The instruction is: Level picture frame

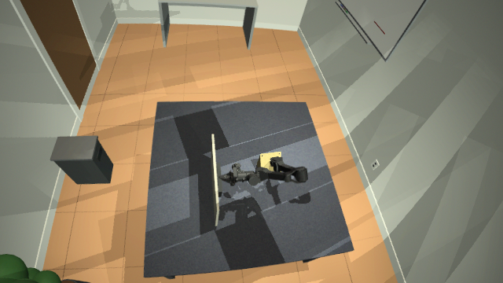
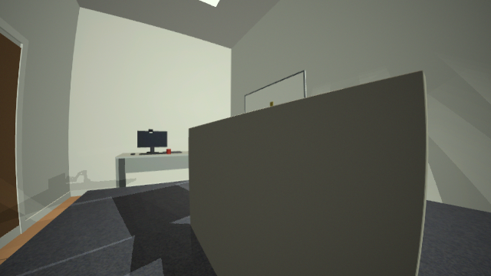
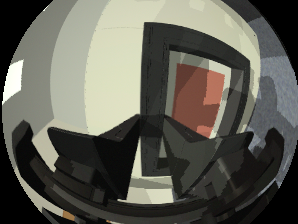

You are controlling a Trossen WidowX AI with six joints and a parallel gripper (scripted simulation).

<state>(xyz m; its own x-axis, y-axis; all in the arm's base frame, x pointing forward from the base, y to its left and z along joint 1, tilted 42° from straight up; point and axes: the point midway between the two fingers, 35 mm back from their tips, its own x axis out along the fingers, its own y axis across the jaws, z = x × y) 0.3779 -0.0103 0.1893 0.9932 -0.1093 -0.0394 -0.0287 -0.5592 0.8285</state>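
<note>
The picture frame [image 3: 154,65], dark-bordered around a pale mount and a red picture [image 3: 197,95], is against the pale wall panel [image 3: 115,65] [image 1: 214,165] [image 2: 307,184] in the wrist view. My gripper [image 3: 151,118] [image 1: 221,177] is shut on the frame's left side bar, low on that bar, with a fingertip on each side of it. The panel hides the frame in the exterior view. The screw and the notched strip are hidden. The wrist view is strongly curved, so I cannot tell how level the frame is.
The panel stands upright on the dark table [image 1: 169,248] [image 2: 96,230]. The arm's yellow base plate [image 1: 265,160] is on the table on the arm's side. A grey bin [image 1: 84,169] stands on the floor beyond the panel. A desk [image 1: 208,5] [image 2: 153,165] is by the far wall.
</note>
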